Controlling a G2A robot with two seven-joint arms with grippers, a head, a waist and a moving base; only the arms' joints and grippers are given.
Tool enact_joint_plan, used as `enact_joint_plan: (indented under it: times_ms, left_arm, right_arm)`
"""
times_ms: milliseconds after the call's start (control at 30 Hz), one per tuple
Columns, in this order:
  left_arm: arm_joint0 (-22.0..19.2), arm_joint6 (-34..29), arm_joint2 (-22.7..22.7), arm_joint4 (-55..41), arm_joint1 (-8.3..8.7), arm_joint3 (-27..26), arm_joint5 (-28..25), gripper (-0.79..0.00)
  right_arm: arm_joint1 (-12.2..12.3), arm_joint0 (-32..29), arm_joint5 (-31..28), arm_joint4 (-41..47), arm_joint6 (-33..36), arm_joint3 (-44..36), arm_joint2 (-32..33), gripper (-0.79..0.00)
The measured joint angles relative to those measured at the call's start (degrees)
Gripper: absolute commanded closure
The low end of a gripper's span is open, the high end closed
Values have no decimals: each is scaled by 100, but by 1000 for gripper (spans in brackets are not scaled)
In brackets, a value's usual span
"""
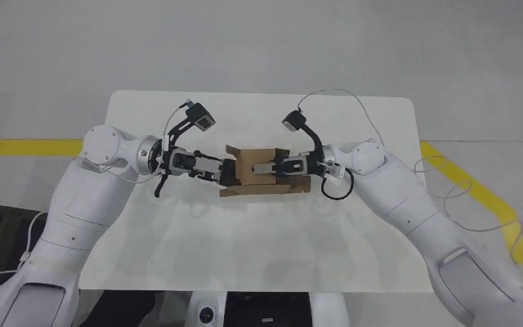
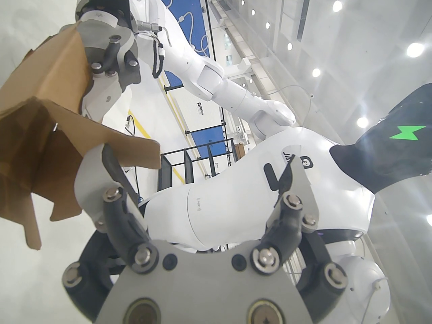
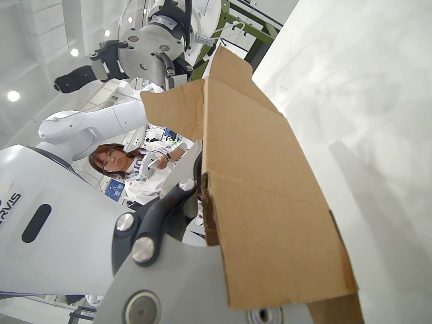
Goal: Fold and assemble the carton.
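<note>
Left fingers [image 2: 113, 173] spread wide beside the one carton [image 1: 255, 155]; right fingers [image 3: 184, 168] clamp its wall.

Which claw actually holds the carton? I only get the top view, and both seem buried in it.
Observer: The right claw is shut on a carton wall. Its wrist view shows one finger pressed against the cardboard.
Operator: And the left one?
Observer: The left claw is open and empty. One of its fingers sits beside a loose flap.
</note>
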Motion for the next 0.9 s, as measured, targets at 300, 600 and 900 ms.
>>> enact_joint_plan:
  times_ms: [300,600,900]
  left_arm:
    - [-27,155,101,276,-42,-119,1,-785]
    - [-76,601,157,942,-65,-345,-101,-785]
    - [-11,785,49,1100,-55,-426,-152,-785]
  right_arm:
    - [-86,213,-127,40,-127,83,-316,0]
    - [-141,335,-214,56,-215,94,-531,0]
    - [-106,391,-315,89,-315,184,-590,0]
